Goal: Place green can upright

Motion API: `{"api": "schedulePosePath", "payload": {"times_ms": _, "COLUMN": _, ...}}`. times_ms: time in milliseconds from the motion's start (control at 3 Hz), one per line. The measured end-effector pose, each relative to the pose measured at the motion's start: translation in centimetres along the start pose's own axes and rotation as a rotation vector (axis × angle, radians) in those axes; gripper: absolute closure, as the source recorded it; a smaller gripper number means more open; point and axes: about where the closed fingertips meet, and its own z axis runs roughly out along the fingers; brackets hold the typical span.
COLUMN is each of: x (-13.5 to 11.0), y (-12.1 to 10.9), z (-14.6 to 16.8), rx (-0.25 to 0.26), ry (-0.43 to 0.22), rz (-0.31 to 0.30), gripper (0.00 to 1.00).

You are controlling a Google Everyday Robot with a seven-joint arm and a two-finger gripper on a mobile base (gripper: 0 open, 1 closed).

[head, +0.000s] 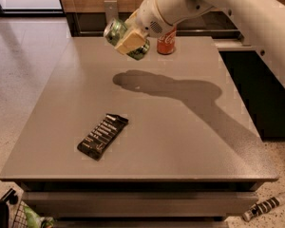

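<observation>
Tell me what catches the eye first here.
The tool, above the far side of the table, holds the green can tilted in the air, casting a dark shadow below. A red can stands behind it; a black snack bar lies near the front.

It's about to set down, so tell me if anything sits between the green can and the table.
Nothing visible does. The gripper holds the green can tilted above the table's bare far part. The red can stands off to the right; the black snack bar lies nearer the front.
</observation>
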Motion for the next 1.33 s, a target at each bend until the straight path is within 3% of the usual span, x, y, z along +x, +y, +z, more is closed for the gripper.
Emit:
{"api": "schedulePosePath", "payload": {"times_ms": 667, "x": -2.0, "y": 2.4, "z": 0.2, "rx": -0.024, "ry": -0.192, "rz": -0.03, "gripper": 1.0}}
{"api": "schedulePosePath", "payload": {"times_ms": 1000, "x": -3.6, "y": 3.3, "z": 2.5, "rx": -0.084, "ry": -0.315, "rz": 0.048, "gripper": 1.0}}
{"api": "schedulePosePath", "payload": {"times_ms": 1333, "x": -4.3, "y": 3.7, "z": 4.6, "rx": -0.12, "ry": -0.363, "rz": 0.142, "gripper": 1.0}}
